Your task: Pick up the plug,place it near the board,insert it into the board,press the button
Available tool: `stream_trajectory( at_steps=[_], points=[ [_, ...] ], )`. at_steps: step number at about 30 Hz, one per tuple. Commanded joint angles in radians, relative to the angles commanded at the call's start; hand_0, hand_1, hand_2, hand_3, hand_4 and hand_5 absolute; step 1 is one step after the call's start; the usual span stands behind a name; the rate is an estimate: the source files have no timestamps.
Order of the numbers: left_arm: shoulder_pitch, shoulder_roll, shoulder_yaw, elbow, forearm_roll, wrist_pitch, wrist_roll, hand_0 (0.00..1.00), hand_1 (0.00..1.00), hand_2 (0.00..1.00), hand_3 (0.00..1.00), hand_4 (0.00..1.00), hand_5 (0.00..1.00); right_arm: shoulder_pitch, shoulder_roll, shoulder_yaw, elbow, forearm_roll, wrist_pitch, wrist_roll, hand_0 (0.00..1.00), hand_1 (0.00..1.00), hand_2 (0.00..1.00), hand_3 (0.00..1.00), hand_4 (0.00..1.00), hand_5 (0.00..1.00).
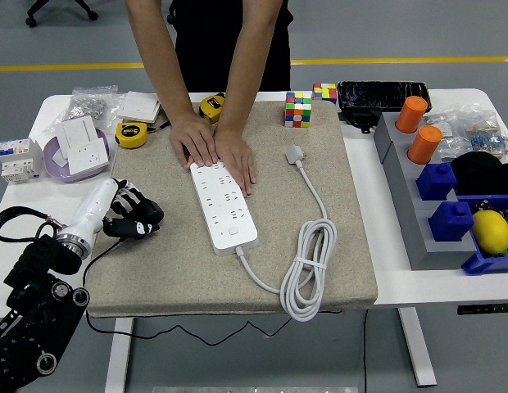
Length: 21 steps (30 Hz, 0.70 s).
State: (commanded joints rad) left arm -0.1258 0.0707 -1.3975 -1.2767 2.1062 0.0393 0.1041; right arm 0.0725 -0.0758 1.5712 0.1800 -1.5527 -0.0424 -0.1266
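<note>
A white power strip lies on the beige mat, its button near the close end. Both of a person's hands press flat on the strip's far end. The white plug rests on the mat to the right of the strip, its cable running down to a coiled bundle. My left hand sits at the mat's left edge with fingers curled, holding nothing, well left of the strip. My right arm is out of view.
A purple dish with white sockets, two yellow tape measures and a breaker lie at the left. Cubes and a black case sit at the back. A grey rack with orange and blue pieces stands on the right.
</note>
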Motion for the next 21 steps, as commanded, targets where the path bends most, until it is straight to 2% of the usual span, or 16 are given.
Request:
stream_trajectory(
  at_steps=[7,14,21],
  points=[
    [-0.026,0.02,0.05,-0.039,-0.05,-0.008,0.0,0.334,0.186,0.221,0.262,0.834,0.04,0.004,-0.001,-0.012,0.0,0.009,-0.001,0.002,0.831,0.725,0.72,0.763,0.998,0.988],
    [-0.095,0.045,0.137,-0.047,-0.07,-0.022,-0.002,0.338,0.189,0.219,0.262,0.839,0.039,0.005,-0.003,-0.013,0.0,0.008,-0.001,0.001,0.83,0.724,0.72,0.763,0.998,0.986],
    [-0.196,0.048,0.249,0.075,-0.069,0.021,-0.054,0.337,0.188,0.219,0.261,0.84,0.04,0.005,-0.001,-0.013,0.0,0.007,-0.001,-0.005,0.829,0.722,0.72,0.763,0.998,0.987]
  ],
)
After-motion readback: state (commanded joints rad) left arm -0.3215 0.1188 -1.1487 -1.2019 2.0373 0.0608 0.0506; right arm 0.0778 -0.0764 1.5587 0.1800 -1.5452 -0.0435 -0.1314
